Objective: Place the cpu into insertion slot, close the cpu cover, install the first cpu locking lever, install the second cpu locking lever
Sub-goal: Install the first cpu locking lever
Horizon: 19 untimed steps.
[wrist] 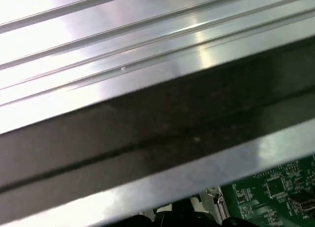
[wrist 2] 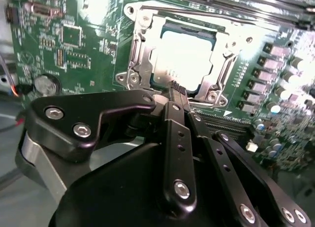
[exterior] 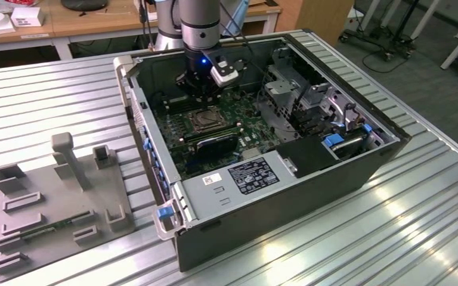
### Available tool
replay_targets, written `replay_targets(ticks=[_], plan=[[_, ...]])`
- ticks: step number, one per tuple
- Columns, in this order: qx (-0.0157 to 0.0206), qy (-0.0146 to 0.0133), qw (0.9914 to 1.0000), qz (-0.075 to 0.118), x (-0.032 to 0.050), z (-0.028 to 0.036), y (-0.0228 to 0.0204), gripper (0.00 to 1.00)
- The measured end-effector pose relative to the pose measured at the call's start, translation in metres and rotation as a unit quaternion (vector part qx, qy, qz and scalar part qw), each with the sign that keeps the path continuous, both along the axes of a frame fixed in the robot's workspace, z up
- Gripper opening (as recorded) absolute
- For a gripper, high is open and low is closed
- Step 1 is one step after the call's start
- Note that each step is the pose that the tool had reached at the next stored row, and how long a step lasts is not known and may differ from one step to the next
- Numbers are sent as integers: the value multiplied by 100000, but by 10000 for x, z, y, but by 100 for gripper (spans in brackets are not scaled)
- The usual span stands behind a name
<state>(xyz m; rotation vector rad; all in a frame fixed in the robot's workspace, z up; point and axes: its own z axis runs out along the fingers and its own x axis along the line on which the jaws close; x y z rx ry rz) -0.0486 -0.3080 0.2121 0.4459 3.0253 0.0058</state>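
jaws together, gripper [wrist 2: 176, 87] just beside the cpu cover [wrist 2: 141, 52]

The claw [wrist: 174, 219] barely peeks in here, just some black bits. Right beside it there's a corner of green circuit board [wrist: 275, 187] dotted with small chips. Past the claw runs a bright silvery lip [wrist: 147, 185], then a wide dark band [wrist: 147, 133], and beyond that the ribbed metal table [wrist: 123, 40], glare all over it.
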Motion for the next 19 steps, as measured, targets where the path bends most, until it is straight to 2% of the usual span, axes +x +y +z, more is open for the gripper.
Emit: replay_targets(ticks=[2,5,9,11,14,16,19], plan=[[3,-1,99983,1856,0,-3,0,10],[0,-2,99897,4548,0,-8,0,10],[-123,45,99675,8054,0,-11,0,10],[-430,141,99563,9330,0,-12,0,10],[-846,262,99447,10469,0,-12,-3,10],[-875,258,99414,10772,0,-12,-9,10],[-878,259,99408,10825,0,-12,-11,10]])
